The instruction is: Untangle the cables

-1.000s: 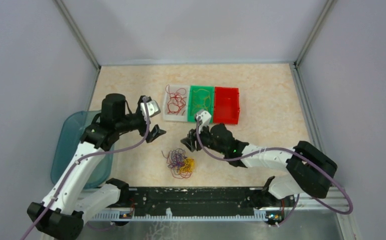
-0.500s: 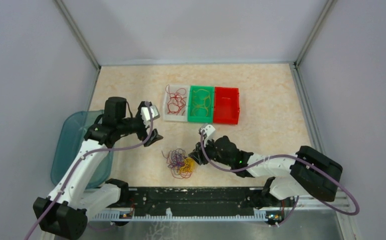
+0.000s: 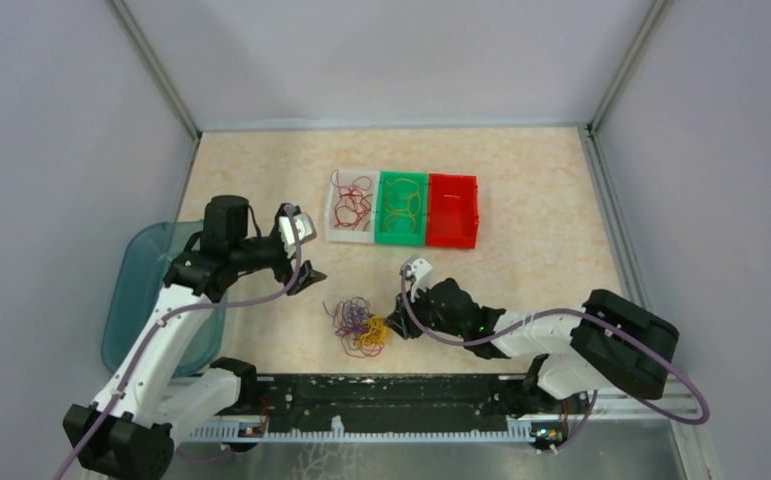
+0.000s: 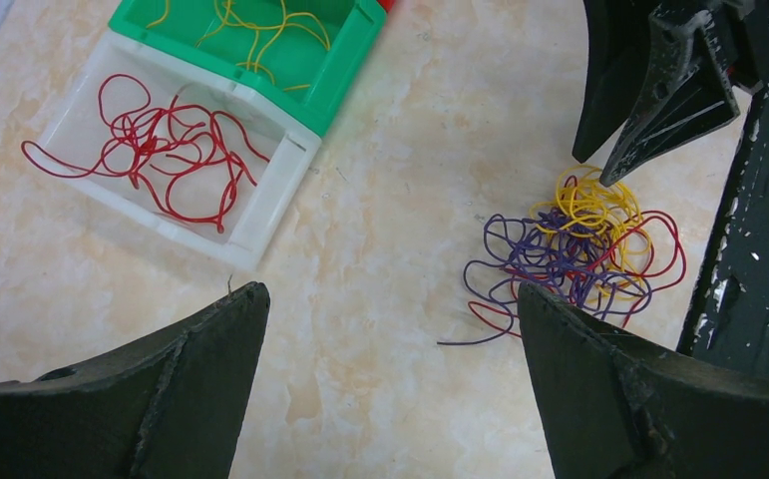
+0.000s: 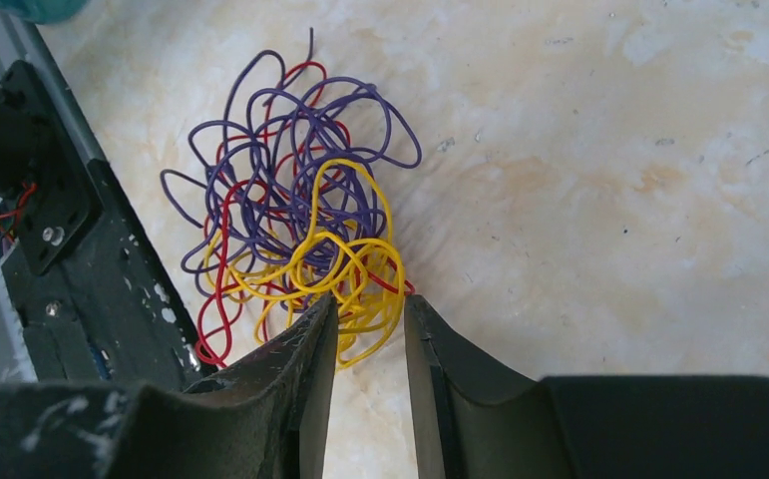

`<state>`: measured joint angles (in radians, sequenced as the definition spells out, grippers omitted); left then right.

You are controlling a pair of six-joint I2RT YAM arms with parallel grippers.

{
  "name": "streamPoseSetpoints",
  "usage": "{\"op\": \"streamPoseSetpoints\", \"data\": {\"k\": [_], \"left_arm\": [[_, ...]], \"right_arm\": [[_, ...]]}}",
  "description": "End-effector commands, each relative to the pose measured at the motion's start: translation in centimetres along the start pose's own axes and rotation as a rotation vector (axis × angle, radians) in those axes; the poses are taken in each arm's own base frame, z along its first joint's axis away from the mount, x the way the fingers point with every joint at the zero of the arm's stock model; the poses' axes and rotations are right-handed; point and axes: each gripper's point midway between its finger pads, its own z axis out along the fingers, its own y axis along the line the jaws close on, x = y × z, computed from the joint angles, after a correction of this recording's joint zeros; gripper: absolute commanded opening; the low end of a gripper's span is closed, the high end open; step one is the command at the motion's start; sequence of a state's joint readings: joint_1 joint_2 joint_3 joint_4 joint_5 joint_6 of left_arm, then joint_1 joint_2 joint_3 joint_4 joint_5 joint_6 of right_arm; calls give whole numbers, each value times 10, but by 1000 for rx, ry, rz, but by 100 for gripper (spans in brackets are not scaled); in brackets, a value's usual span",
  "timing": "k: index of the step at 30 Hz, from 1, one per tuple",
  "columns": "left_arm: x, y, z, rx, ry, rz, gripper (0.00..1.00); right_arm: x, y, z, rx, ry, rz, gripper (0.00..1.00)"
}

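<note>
Right gripper [image 5: 369, 305] moved onto cables [image 5: 295, 200], jaws narrowed, maybe pinching yellow; left gripper [image 4: 390, 291] wide.

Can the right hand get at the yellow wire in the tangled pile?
Probably yes. The right hand is at the edge of the pile, fingers slightly apart with yellow wire loops between them; nothing blocks it.

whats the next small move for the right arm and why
Probably close the right gripper fully on the yellow cable and lift a little. Its jaws straddle yellow loops at the edge of the tangle with a gap between them, so nothing looks pinched yet. The yellow is wound into purple strands and red strands, and the green bin already holds yellow cables.
</note>
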<state>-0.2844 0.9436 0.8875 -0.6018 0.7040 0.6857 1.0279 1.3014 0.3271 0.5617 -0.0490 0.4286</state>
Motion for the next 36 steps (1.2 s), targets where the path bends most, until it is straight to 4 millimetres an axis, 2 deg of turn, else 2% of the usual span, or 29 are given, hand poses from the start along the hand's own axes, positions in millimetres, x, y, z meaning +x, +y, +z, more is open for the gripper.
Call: {"op": "streamPoseSetpoints", "data": {"k": [1,6,11,18,20,21,23,24,28,32,36], "left_arm": [[-14,-4,-5,13,-49,44,100],[-15,-4,-5,17,-54,50,100],[-17,-5,-6,19,-61,51,100],[-24,-9,-7,44,-86,54,100],[-25,-11,-7,53,-94,53,100],[-26,-11,-7,55,-96,53,100],[-28,-12,-8,55,-102,57,100],[-28,-12,-8,55,-104,62,100],[-28,-12,-9,51,-105,69,100],[-29,-13,-10,53,-108,71,100],[-31,-12,-11,48,-111,85,100]], "right_arm": [[-12,11,5,-48,-51,10,31],[-13,10,9,-48,-67,18,24],[-36,17,2,-61,-145,23,0],[-77,34,-17,-91,-243,-8,0],[-78,34,-18,-84,-227,-9,0],[-75,31,-17,-66,-206,-13,7],[-64,22,-14,-25,-162,-35,38],[-57,15,-12,-5,-139,-39,44],[-33,0,-3,6,-63,-2,51],[-21,-6,5,-16,-34,33,49],[-15,-1,10,-77,-21,57,45]]}}
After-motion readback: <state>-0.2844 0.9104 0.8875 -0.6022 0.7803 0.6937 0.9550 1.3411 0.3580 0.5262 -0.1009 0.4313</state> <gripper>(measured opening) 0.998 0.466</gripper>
